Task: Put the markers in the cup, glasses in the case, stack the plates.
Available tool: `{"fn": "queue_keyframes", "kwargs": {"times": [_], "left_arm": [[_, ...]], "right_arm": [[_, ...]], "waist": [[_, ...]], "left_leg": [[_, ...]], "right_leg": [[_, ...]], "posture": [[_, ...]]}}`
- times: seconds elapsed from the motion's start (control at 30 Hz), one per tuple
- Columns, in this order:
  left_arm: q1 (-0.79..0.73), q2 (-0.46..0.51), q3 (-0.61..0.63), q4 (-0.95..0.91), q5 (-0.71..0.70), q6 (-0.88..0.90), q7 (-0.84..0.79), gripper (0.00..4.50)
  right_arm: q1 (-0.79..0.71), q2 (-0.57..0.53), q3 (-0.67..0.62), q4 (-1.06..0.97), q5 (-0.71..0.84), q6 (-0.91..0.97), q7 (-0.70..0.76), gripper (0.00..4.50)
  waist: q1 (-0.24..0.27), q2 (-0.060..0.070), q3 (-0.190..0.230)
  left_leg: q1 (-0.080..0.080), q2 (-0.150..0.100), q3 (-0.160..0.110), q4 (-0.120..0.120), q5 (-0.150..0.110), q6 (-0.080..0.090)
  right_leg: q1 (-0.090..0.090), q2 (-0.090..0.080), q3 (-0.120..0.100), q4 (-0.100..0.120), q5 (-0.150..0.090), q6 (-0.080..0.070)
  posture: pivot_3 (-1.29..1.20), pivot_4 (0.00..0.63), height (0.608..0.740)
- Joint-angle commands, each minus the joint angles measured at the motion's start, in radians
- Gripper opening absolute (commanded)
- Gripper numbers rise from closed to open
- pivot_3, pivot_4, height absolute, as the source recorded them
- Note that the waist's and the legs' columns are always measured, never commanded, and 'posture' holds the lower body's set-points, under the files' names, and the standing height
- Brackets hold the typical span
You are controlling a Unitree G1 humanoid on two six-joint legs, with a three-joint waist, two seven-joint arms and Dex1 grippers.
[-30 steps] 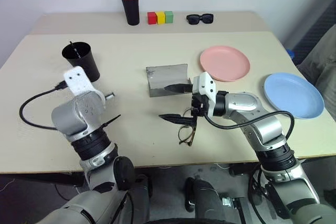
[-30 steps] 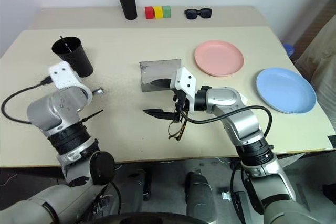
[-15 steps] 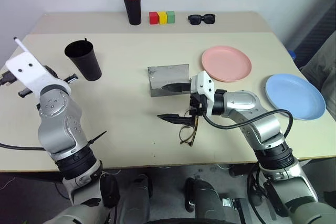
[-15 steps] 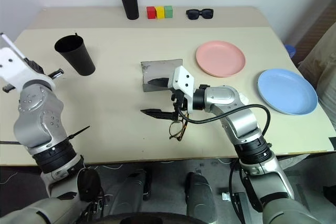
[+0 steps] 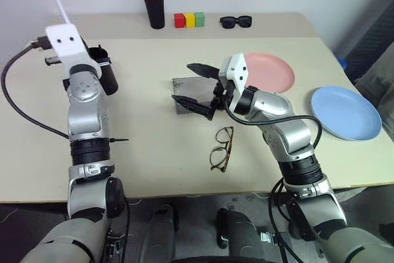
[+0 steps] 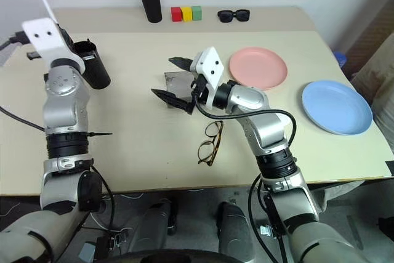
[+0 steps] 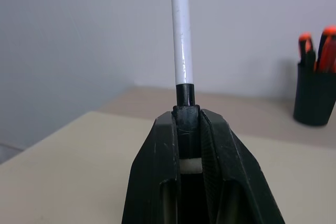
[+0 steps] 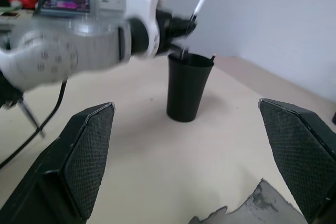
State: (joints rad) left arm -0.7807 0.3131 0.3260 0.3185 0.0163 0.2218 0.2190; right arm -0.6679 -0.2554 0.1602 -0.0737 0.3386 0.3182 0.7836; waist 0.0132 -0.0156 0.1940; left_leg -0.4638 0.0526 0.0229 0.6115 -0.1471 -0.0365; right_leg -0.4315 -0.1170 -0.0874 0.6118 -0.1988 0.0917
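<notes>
The left gripper [image 7: 188,121] is clamped on the white marker [image 7: 180,30], raised upright beside the black cup [image 6: 92,72]. The right gripper [image 5: 198,87] hangs spread wide over the grey case [image 5: 182,85], with the glasses [image 5: 221,148] lying on the table [image 5: 154,146] just nearer.

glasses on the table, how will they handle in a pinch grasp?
The glasses lie flat with arms folded, so little stands up to pinch. The thin frame looks light and likely bends or skids when nudged. The lenses look fragile; gripping the frame seems safer.

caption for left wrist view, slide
Left hand shut on a white-barrelled marker, pointing up.
</notes>
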Motion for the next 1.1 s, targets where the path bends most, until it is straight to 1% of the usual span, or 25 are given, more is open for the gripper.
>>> {"fn": "queue_keyframes", "kwargs": {"times": [0.03,0.17,0.3,0.33,0.37,0.4,0.53,0.73,0.83,0.87,0.9,0.97,1.03,1.1], "left_arm": [[-0.032,0.018,-0.023,0.039,0.022,-0.102,0.013,0.04],[-0.028,0.015,-0.037,0.090,0.019,-0.144,0.014,0.04],[-0.029,0.010,-0.038,0.102,0.005,-0.153,0.023,0.04],[-0.029,0.008,-0.038,0.102,0.003,-0.152,0.027,0.48],[-0.027,0.006,-0.039,0.098,0.004,-0.148,0.033,1.02],[-0.026,0.005,-0.041,0.096,0.005,-0.146,0.038,1.39],[-0.024,0.002,-0.049,0.092,0.010,-0.141,0.055,3.40],[-0.030,-0.005,-0.050,0.062,0.000,-0.133,0.063,3.40],[-0.062,-0.023,-0.087,-0.014,-0.053,-0.102,-0.047,3.40],[-0.065,-0.025,-0.100,-0.034,-0.076,-0.081,-0.098,3.40],[-0.058,-0.014,-0.140,-0.076,-0.128,-0.010,-0.221,3.40],[-0.028,0.034,-0.246,-0.177,-0.224,0.201,-0.473,3.40],[-0.010,0.083,-0.316,-0.235,-0.259,0.339,-0.598,3.40],[0.005,0.151,-0.414,-0.265,-0.264,0.404,-0.750,3.40]], "right_arm": [[0.005,0.008,-0.011,-0.036,0.003,-0.018,-0.014,4.50],[0.019,0.012,-0.004,-0.054,0.006,-0.011,-0.021,4.50],[0.015,0.015,-0.002,-0.050,0.006,-0.011,-0.023,4.50],[0.013,0.016,-0.001,-0.047,0.006,-0.012,-0.023,4.50],[0.012,0.016,-0.001,-0.048,0.007,-0.011,-0.023,4.50],[0.012,0.016,-0.001,-0.048,0.008,-0.011,-0.022,4.50],[0.007,0.018,0.002,-0.042,0.009,-0.011,-0.016,4.50],[0.006,0.021,0.006,-0.040,0.009,-0.011,-0.012,4.50],[0.013,-0.006,0.000,-0.049,0.010,-0.004,0.008,4.50],[0.018,-0.025,-0.003,-0.057,0.013,0.003,0.025,4.50],[0.025,-0.056,-0.005,-0.068,0.016,0.012,0.052,4.50],[0.046,-0.129,-0.008,-0.091,0.020,0.026,0.115,4.50],[0.055,-0.170,-0.008,-0.101,0.025,0.033,0.143,4.50],[0.077,-0.240,-0.007,-0.114,0.024,0.050,0.190,4.50]], "waist": [[0.000,0.000,0.000],[0.000,0.000,0.000],[-0.001,0.000,0.000],[-0.001,0.000,0.000],[-0.001,0.000,0.000],[-0.001,0.000,0.000],[0.000,0.000,0.000],[-0.001,0.000,0.000],[0.003,0.000,0.000],[0.004,0.000,0.000],[0.004,0.000,0.000],[0.005,0.000,0.000],[0.000,0.000,0.000],[-0.006,0.001,0.001]], "left_leg": [[0.000,0.000,0.000,0.000,0.000,0.000],[0.000,0.000,0.000,0.000,-0.001,-0.001],[0.000,0.000,0.000,0.000,-0.001,-0.001],[0.000,0.000,0.000,0.000,-0.001,-0.001],[0.000,0.000,0.000,0.000,-0.001,-0.001],[0.000,0.000,0.000,0.000,-0.001,-0.001],[0.000,0.000,0.000,0.000,-0.001,-0.001],[0.000,0.000,0.000,0.000,-0.001,-0.001],[0.000,0.000,0.000,0.000,-0.001,-0.001],[-0.001,0.000,0.000,0.000,-0.001,-0.002],[-0.001,0.000,0.000,0.001,-0.001,-0.002],[-0.001,0.000,0.000,0.001,-0.001,-0.002],[-0.001,-0.001,0.000,0.001,-0.001,-0.002],[0.001,0.000,0.000,0.000,-0.001,-0.002]], "right_leg": [[0.000,0.000,0.000,0.000,0.000,0.000],[0.000,0.000,0.000,0.000,0.000,0.000],[0.000,0.000,0.000,0.000,0.000,0.000],[0.000,0.000,0.000,0.000,0.000,0.000],[0.000,0.000,0.000,0.001,0.000,0.000],[0.000,0.000,0.000,0.001,0.000,0.000],[0.000,0.000,0.000,0.001,0.000,0.000],[0.000,0.000,0.000,0.000,0.000,0.000],[0.000,0.000,0.000,0.000,0.000,0.000],[0.000,0.000,0.000,0.000,0.000,0.000],[0.000,0.000,0.000,0.000,0.000,0.000],[0.000,-0.001,0.000,-0.001,-0.001,-0.002],[0.000,-0.001,0.000,-0.001,-0.002,-0.003],[0.000,-0.001,0.000,-0.001,-0.002,-0.003]], "posture": [[0.00,0.150,0.740],[0.00,0.150,0.740],[0.00,0.150,0.740],[0.00,0.150,0.740],[0.00,0.150,0.740],[0.00,0.150,0.740],[0.00,0.150,0.740],[0.00,0.150,0.740],[0.00,0.150,0.740],[0.00,0.150,0.740],[0.00,0.150,0.740],[0.00,0.150,0.740],[0.00,0.150,0.740],[0.00,0.150,0.740]]}}
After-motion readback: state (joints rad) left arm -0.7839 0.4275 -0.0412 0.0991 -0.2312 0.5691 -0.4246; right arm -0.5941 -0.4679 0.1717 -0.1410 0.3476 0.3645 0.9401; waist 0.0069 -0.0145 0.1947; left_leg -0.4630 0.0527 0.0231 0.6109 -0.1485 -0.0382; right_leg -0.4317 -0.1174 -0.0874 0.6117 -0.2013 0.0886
